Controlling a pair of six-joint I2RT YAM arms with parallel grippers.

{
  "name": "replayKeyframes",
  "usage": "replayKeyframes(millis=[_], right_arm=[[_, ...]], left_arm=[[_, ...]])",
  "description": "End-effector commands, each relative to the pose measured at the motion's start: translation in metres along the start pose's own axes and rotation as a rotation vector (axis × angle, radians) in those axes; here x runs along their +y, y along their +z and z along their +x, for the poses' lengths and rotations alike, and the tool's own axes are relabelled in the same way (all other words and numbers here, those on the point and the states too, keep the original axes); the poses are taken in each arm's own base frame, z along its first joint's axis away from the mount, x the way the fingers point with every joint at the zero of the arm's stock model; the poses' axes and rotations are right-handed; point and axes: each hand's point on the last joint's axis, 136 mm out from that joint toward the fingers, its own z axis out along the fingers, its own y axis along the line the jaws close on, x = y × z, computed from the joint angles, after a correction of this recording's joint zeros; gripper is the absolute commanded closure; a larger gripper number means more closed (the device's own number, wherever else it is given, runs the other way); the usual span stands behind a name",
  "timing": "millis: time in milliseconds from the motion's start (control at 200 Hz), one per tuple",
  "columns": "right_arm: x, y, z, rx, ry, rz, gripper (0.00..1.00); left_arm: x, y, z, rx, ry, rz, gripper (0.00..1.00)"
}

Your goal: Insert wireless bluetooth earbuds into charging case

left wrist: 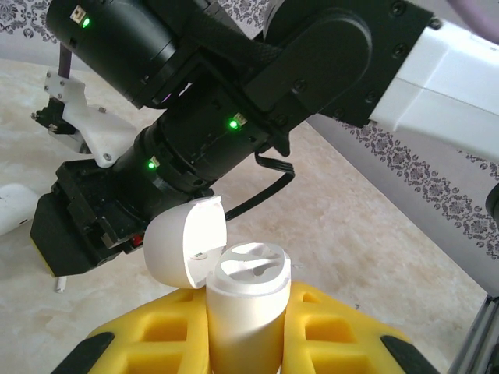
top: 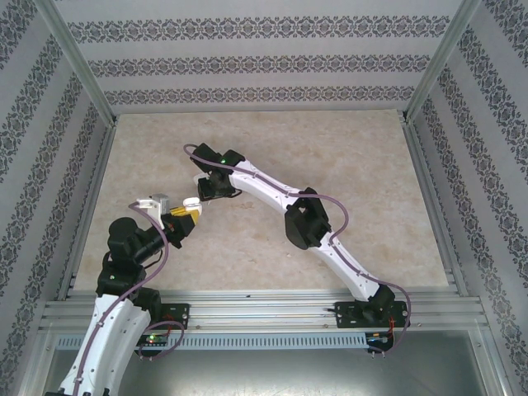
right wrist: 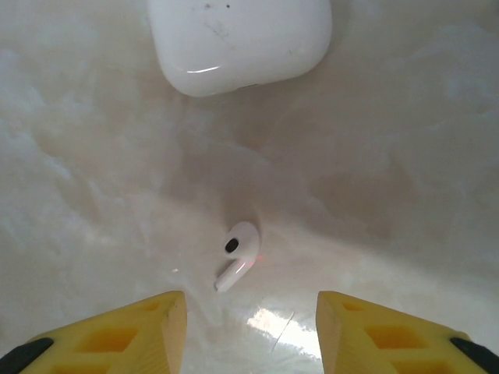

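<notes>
You have a beige marbled surface [top: 346, 157] enclosed by walls [top: 256, 62] papered in grey damask stripes, with aluminium rails [top: 264, 309] along the near edge.

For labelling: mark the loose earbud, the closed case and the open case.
loose earbud [right wrist: 243, 243], right wrist view, rounded head.
closed case [right wrist: 238, 39], right wrist view, glossy shell.
open case [left wrist: 248, 323], left wrist view, front wall.

Open case [left wrist: 248, 312] upright; earbud [right wrist: 238, 251] lies near closed case [right wrist: 240, 39].

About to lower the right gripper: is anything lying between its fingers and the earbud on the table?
No. In the right wrist view, only bare table separates the open right gripper from the earbud; the closed case lies beyond it.
</notes>
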Motion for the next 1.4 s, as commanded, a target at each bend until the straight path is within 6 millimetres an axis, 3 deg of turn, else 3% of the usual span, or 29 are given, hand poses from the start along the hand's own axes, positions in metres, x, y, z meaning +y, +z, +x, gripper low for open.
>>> replayKeyframes(millis=[0, 744, 874, 999, 1139, 1394], right_arm=[[-0.006, 0.007, 0.001, 0.001, -0.025, 0.042, 0.52], [0.003, 0.042, -0.002, -0.051, -0.095, 0.046, 0.51], [0.000, 0.047, 0.005, -0.020, -0.115, 0.052, 0.59], [0.005, 0.044, 0.016, 0.026, -0.144, 0.009, 0.69], [-0.001, 0.033, 0.025, 0.044, -0.164, 0.014, 0.74], [-0.036, 0.007, 0.054, 0.094, -0.178, 0.043, 0.76]], left_arm=[[-0.002, 0.001, 0.003, -0.011, -0.022, 0.023, 1.00], [-0.001, 0.002, 0.009, 0.015, 0.002, 0.015, 1.00], [-0.001, 0.002, 0.010, 0.018, 0.002, 0.014, 1.00], [0.000, 0.003, 0.010, 0.020, 0.001, 0.011, 1.00], [-0.001, 0.004, 0.011, 0.021, -0.010, 0.024, 1.00], [-0.005, 0.007, 0.013, 0.025, -0.056, 0.061, 1.00]])
